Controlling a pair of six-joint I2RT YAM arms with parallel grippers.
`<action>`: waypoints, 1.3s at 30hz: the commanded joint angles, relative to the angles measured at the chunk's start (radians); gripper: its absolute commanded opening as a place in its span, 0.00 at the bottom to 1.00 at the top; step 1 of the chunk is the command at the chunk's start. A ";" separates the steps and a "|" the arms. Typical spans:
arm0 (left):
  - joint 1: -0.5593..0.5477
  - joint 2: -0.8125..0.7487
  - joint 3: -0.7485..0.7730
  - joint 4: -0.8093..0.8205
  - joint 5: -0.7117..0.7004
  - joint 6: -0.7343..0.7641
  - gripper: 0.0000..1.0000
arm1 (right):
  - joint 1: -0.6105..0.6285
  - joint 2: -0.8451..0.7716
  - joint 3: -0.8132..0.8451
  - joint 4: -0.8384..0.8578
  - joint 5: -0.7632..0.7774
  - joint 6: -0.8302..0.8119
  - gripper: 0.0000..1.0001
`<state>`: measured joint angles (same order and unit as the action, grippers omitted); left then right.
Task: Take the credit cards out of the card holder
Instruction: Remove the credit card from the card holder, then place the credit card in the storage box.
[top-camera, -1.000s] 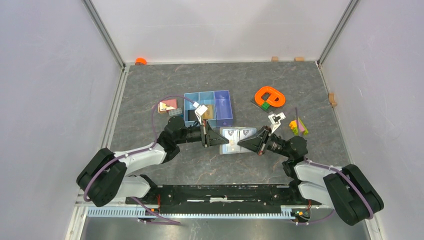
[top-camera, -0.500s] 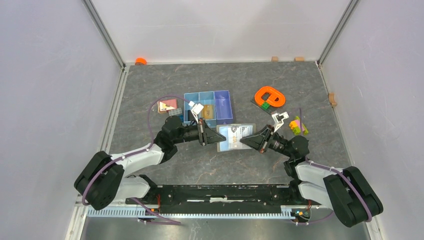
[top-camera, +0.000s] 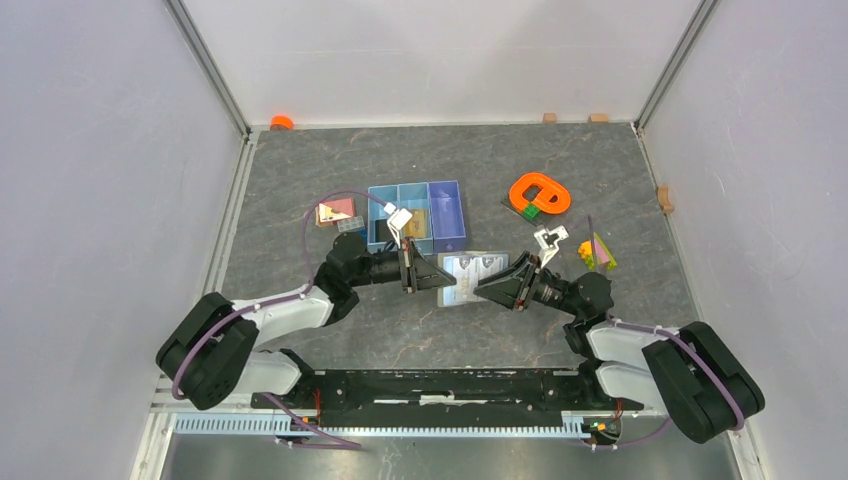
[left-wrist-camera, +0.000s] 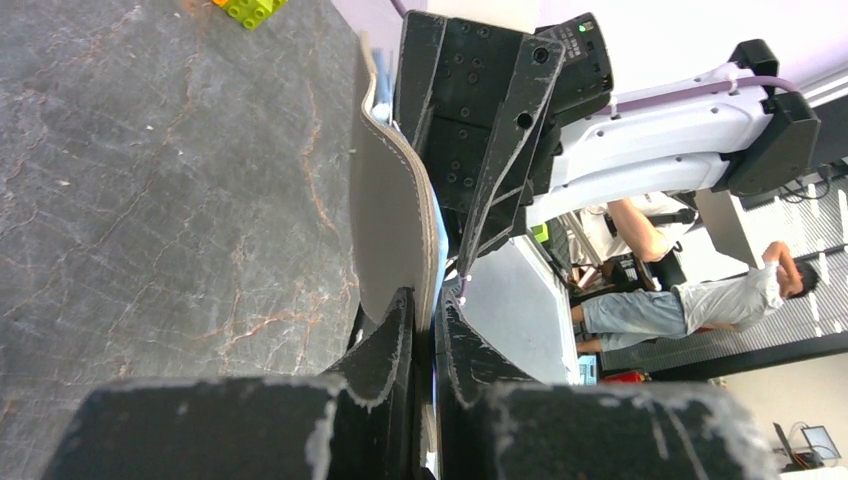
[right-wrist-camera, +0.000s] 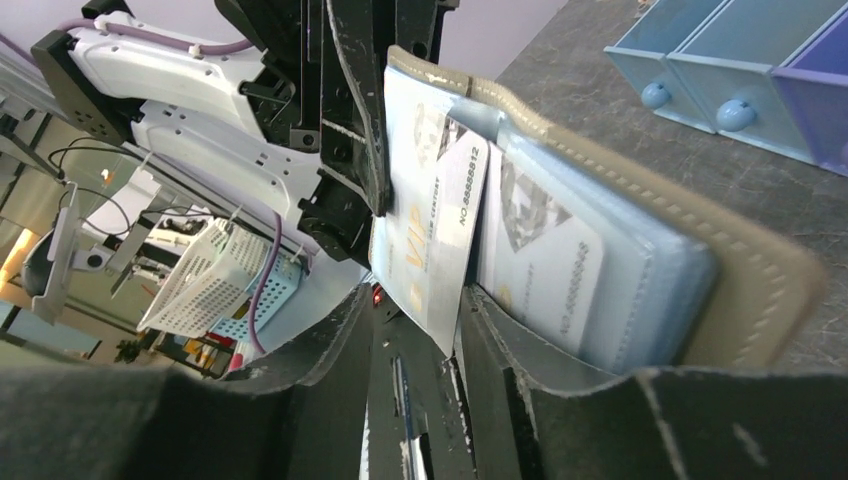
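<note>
The right tool (right-wrist-camera: 415, 300), its fingers parted, straddles the free end of a pale whitish credit card marked "VIP" (right-wrist-camera: 430, 230) without pinching it. The card juts out of the soft grey-taupe folding card holder (right-wrist-camera: 740, 270) toward that tool, and its long axis appears to run across the tool's own reach. A straight draw back toward the right edge of the grey stone-patterned tabletop (top-camera: 400, 160) looks like the move that would free it. A second pale card (right-wrist-camera: 540, 260) sits deeper in a blue-grey slot beside it.

Opposite, the left tool (left-wrist-camera: 425, 300) is clenched on the holder's stitched flap (left-wrist-camera: 390, 220), bracing it. Seen from above, the right tool (top-camera: 480, 290) and the left tool (top-camera: 437, 277) meet point to point at the holder (top-camera: 480, 265). It sits near the middle of the tabletop, just on the near side of the blue-and-purple three-compartment tray (top-camera: 446, 230). The right arm is plainly the nearer to the card.

A second ago the right tool was clamped shut; now its fingers have sprung apart. Half a second ago the holder showed a broader face to the overhead camera; it now looks narrower again.
</note>
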<state>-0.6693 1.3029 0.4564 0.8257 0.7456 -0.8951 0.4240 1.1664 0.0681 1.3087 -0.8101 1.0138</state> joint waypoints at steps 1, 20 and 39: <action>-0.014 0.009 0.006 0.187 0.064 -0.073 0.02 | 0.008 0.014 0.025 0.047 -0.017 -0.010 0.46; 0.017 -0.096 0.002 -0.107 -0.103 0.055 0.02 | -0.028 -0.012 -0.004 0.077 0.001 0.021 0.00; 0.152 -0.560 -0.045 -0.637 -0.574 0.176 0.02 | -0.080 -0.192 0.231 -0.738 0.288 -0.416 0.00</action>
<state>-0.5220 0.9424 0.3992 0.3710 0.4286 -0.8223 0.3473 0.9897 0.1928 0.7750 -0.6498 0.7292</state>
